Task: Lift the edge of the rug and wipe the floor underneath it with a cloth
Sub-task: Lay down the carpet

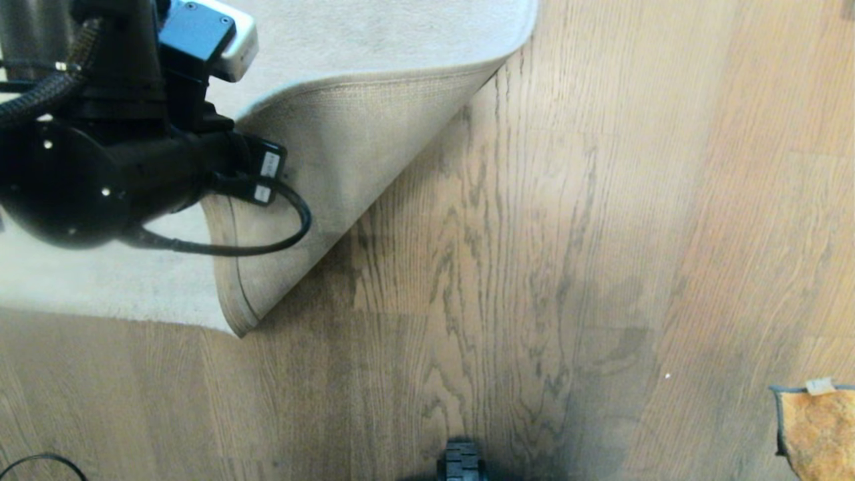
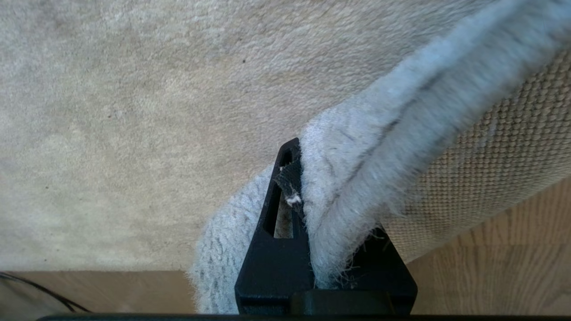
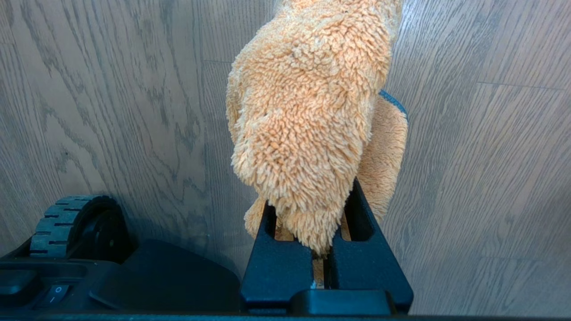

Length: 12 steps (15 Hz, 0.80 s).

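**Rug corner folded back, cloth in right gripper**

The left gripper (image 2: 312, 214) is clenched on the rug edge (image 2: 357, 178), holding the corner folded over the pile so the beige backing (image 1: 347, 153) faces up above the floor (image 1: 534, 234). The right gripper (image 3: 328, 240) grasps the cloth (image 3: 308, 116); its white tag (image 1: 820, 385) shows no legible writing. A wheel (image 3: 67, 223) sits beside it.

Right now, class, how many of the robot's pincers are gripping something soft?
2. The left pincer pinches the folded-back edge of the pale grey short-pile rug, lifted off the wood-grain plank floor. The right pincer clamps the fuzzy orange-tan cloth above the floor.
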Available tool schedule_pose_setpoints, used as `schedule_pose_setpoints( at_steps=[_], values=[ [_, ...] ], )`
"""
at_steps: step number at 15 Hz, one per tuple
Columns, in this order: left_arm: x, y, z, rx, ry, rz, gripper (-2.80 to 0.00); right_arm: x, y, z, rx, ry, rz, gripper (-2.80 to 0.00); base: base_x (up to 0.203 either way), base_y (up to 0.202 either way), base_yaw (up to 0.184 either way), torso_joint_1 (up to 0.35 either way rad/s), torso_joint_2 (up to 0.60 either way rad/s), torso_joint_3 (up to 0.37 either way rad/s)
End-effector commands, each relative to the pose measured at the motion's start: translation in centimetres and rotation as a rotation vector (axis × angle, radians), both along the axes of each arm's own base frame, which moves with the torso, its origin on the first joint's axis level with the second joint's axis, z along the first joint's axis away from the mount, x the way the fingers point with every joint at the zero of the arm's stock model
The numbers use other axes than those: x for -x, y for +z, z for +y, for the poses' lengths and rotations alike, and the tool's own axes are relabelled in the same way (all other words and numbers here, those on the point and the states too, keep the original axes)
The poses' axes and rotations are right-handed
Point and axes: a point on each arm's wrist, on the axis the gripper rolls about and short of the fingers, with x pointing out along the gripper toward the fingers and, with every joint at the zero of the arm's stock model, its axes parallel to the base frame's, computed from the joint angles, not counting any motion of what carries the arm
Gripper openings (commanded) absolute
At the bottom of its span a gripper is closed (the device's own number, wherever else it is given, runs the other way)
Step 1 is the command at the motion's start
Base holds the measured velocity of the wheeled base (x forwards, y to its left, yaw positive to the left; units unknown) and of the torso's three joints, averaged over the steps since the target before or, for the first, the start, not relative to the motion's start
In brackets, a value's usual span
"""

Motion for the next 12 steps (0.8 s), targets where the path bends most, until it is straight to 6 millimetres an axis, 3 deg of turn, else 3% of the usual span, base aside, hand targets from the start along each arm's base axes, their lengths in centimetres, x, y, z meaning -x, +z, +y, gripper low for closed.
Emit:
schedule_pose_setpoints(
  at_steps=[1, 12],
  values=[
    [0.8, 0.6, 0.1, 0.012, 0.004, -0.023, -2.80, 0.0, 0.0, 0.0, 0.001, 0.001, 0.002, -2.80, 0.000, 0.000, 0.000, 0.000, 0.00, 0.000],
    [2.0, 0.6, -0.2, 0.056, -0.028, -0.025, -2.80, 0.0, 0.0, 0.0, 0.001, 0.001, 0.002, -2.80, 0.000, 0.000, 0.000, 0.000, 0.00, 0.000]
  ],
)
